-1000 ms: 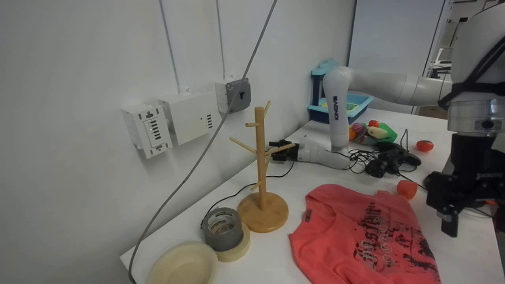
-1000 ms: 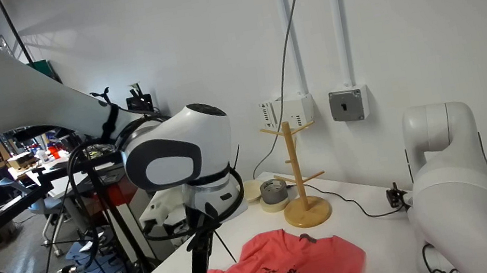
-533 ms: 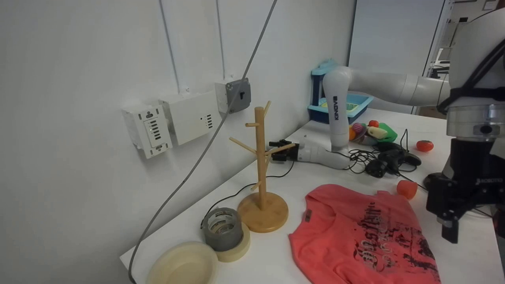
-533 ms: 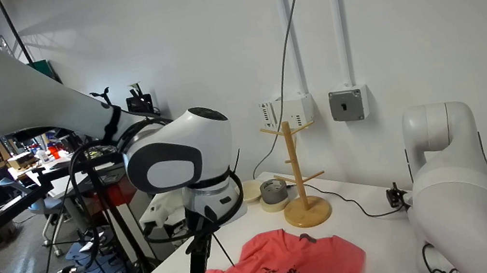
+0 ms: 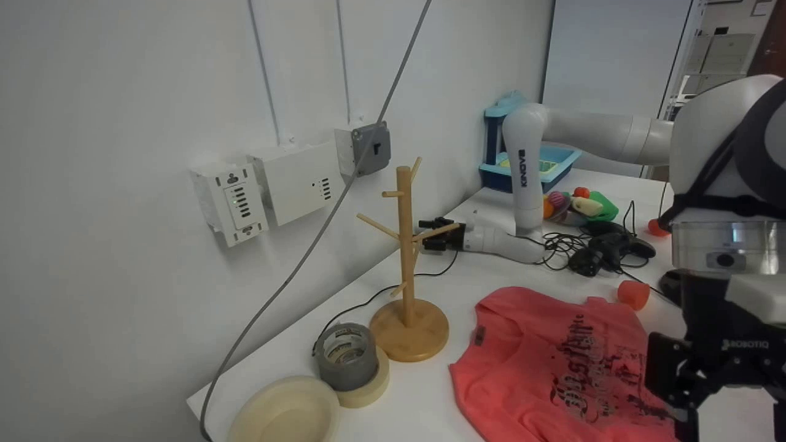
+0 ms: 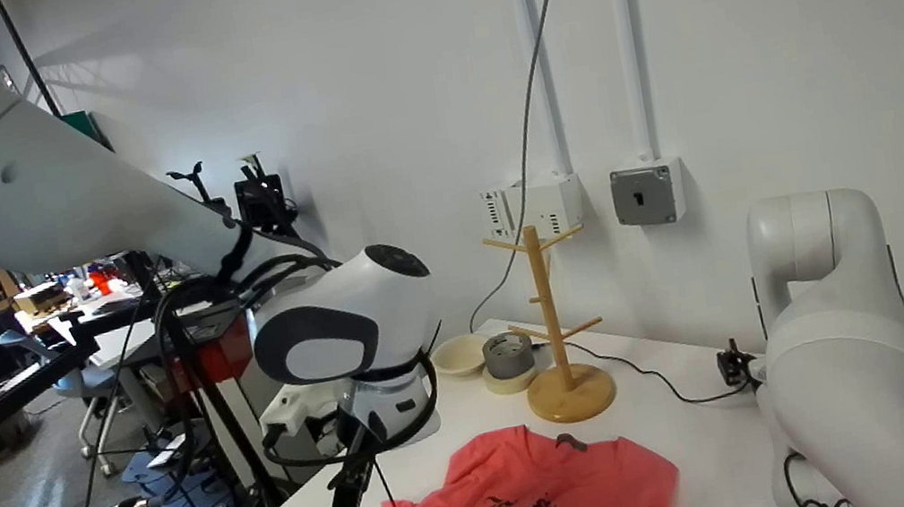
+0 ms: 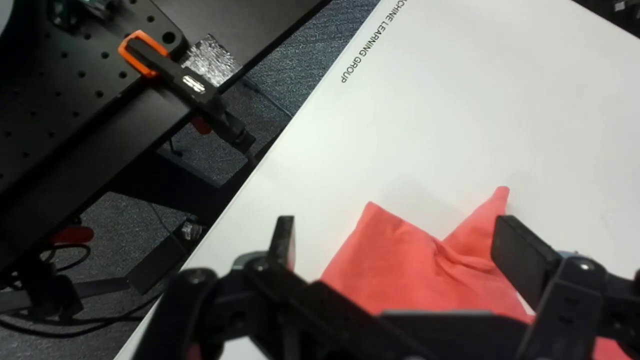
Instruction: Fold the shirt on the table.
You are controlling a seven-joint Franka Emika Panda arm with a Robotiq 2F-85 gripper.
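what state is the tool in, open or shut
Open: the wrist view shows the tool with its fingers wide apart, the shirt visible between them, not clamped.

The place is looking like a robotics lab. In the wrist view, lettering (image 7: 371, 44) at one o'clock on the table (image 7: 500, 115) is reading "LEARNING GROUP", and at ten a clamp (image 7: 193, 90) is resting on a perforated plate (image 7: 70, 90). In an exterior view, an arm (image 5: 528, 147) at two o'clock is bearing "KINOVA".
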